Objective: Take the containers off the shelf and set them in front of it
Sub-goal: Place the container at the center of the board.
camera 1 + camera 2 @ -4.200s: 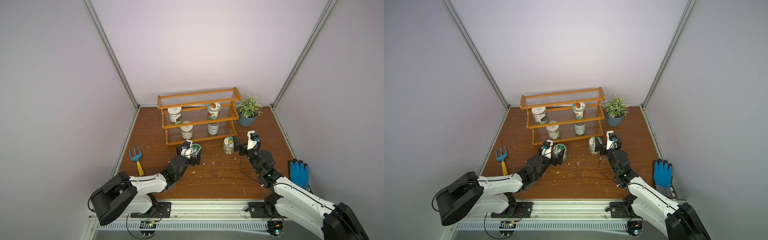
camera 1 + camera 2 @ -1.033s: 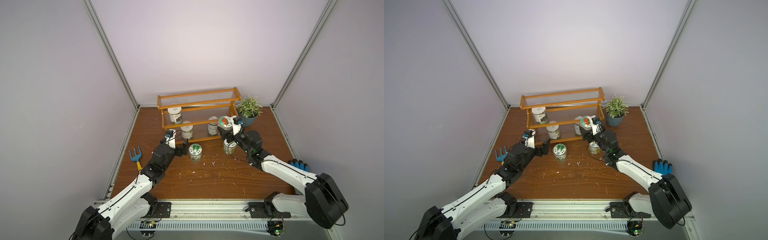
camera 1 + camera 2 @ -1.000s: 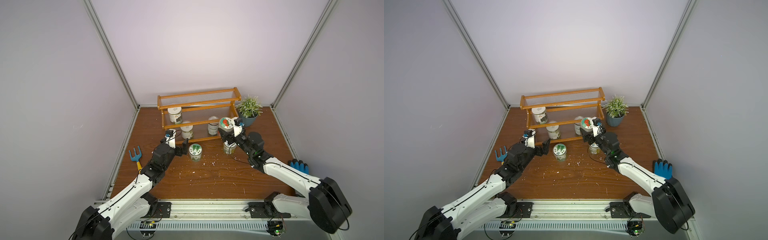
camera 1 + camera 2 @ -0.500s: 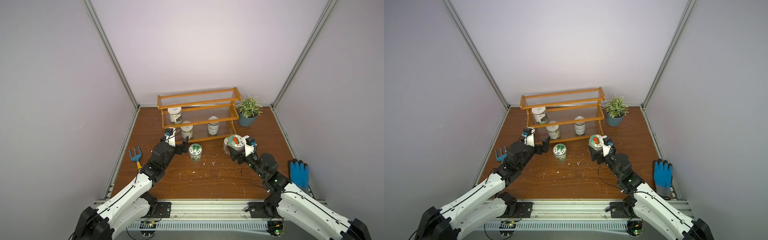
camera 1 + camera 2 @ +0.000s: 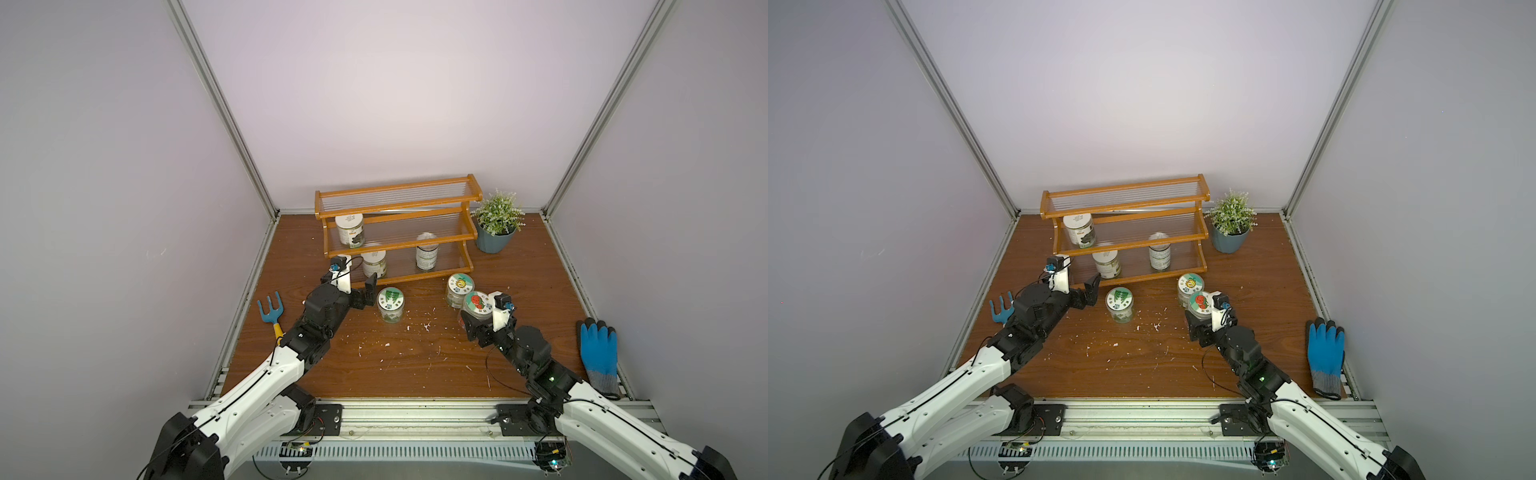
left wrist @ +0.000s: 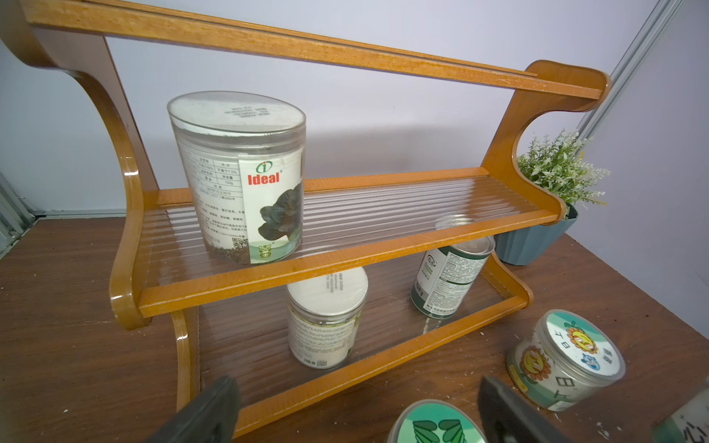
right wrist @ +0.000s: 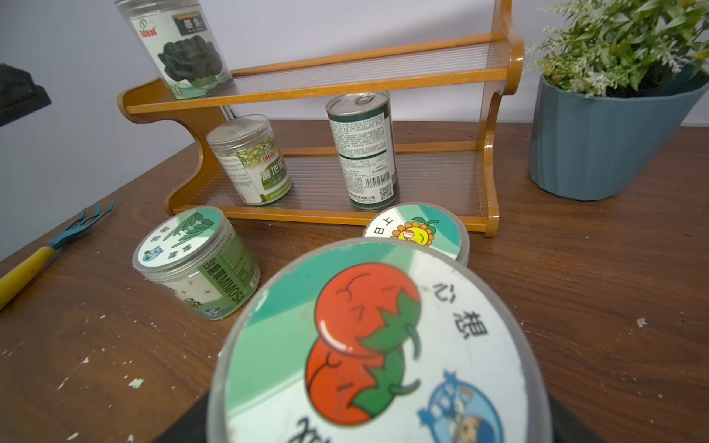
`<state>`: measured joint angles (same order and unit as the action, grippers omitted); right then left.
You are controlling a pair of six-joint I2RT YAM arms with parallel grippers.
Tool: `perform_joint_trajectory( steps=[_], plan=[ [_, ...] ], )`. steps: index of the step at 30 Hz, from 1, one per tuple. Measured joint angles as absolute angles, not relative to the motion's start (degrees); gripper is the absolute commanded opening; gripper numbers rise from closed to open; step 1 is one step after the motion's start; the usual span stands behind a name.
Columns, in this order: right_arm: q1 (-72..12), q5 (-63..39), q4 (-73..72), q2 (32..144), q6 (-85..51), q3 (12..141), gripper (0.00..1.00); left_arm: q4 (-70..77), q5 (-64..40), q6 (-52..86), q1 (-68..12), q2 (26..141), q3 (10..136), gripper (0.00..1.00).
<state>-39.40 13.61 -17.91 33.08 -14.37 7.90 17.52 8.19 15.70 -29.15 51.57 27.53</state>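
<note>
Tomato jar (image 5: 477, 301) is clamped in R gripper (image 5: 482, 321), in front of the shelf (image 5: 395, 208), just beside the flower jar (image 5: 460, 286). L gripper (image 6: 356, 418) gapes wide by the bottom tier. Only L wrist cam catches dark grains low in the mid-tier jar (image 6: 238, 172).

Orange-brown shelf (image 5: 399, 200), blue glove (image 5: 598, 357)

In front of the shelf (image 7: 287, 216), we are seeing the red fruit jar (image 7: 368, 345) hiding its own sides and half the yellow flower jar (image 7: 414, 232).
</note>
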Motion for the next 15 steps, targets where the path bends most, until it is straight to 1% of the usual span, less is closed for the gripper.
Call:
perform_joint_trajectory(
  steps=[7,15],
  plan=[
    [-39.42,16.91,-19.92,36.56,-15.42,4.34,0.62,17.52,8.14,15.70,-29.15,51.99,27.53,1.00],
    [-39.42,19.46,-24.80,42.52,-15.99,3.81,0.64,17.54,8.14,15.70,-29.15,51.99,27.53,1.00]
  ],
)
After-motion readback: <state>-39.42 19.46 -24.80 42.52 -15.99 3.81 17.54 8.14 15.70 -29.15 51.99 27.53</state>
